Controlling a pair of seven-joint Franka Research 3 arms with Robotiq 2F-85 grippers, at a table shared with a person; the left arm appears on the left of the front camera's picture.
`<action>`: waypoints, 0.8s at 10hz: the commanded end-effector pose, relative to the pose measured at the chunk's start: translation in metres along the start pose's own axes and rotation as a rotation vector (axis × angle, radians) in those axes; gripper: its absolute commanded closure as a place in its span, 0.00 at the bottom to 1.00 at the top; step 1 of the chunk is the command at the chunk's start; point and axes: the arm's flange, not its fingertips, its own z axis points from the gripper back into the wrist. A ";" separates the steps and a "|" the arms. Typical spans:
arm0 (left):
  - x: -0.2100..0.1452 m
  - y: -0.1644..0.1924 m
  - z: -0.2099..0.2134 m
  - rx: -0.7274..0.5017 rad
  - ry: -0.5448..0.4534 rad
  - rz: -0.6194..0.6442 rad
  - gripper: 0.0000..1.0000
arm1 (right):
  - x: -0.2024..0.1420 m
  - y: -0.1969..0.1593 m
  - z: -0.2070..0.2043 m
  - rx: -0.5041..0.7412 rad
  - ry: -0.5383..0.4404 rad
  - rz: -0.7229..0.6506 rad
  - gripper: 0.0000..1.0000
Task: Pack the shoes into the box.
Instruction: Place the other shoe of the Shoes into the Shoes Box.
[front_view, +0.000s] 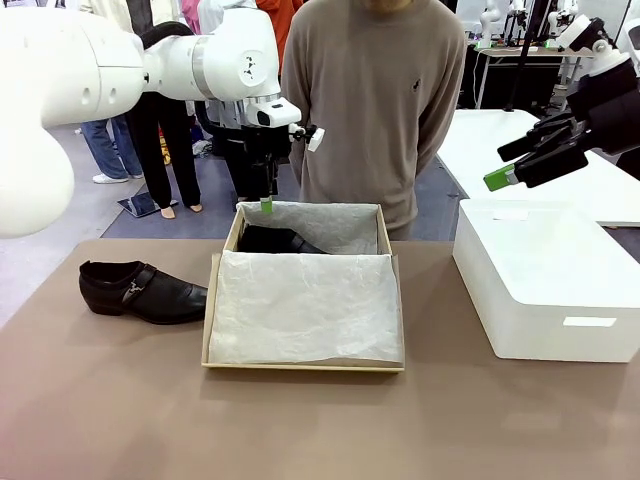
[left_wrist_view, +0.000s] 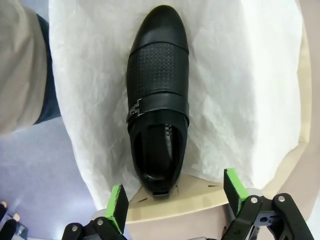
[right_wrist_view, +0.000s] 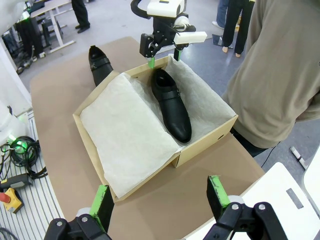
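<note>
My left tool (left_wrist_view: 176, 194) hangs wide open and empty just above the far rim of the box (front_view: 300, 366), near its 11 o'clock corner. Below it, one shoe (right_wrist_view: 172, 105) lies on the white tissue paper (front_view: 300, 310) along the far wall, heel end nearest my tool. The other shoe (front_view: 140, 290) sits on the counter (front_view: 300, 430) just beside the box at 9 o'clock. My right tool (front_view: 505, 167), also wide and holding nothing, is raised toward 2 o'clock, over by the white container (front_view: 550, 290).
</note>
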 end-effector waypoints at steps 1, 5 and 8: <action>-0.005 -0.001 0.003 0.008 0.001 -0.004 0.00 | 0.000 -0.003 -0.001 0.016 -0.021 0.015 0.00; -0.007 -0.013 0.017 0.046 -0.006 0.002 0.00 | 0.000 -0.003 -0.001 0.016 -0.021 0.015 0.00; -0.042 -0.046 0.056 0.137 0.021 0.052 0.00 | 0.000 -0.003 -0.001 0.016 -0.021 0.015 0.00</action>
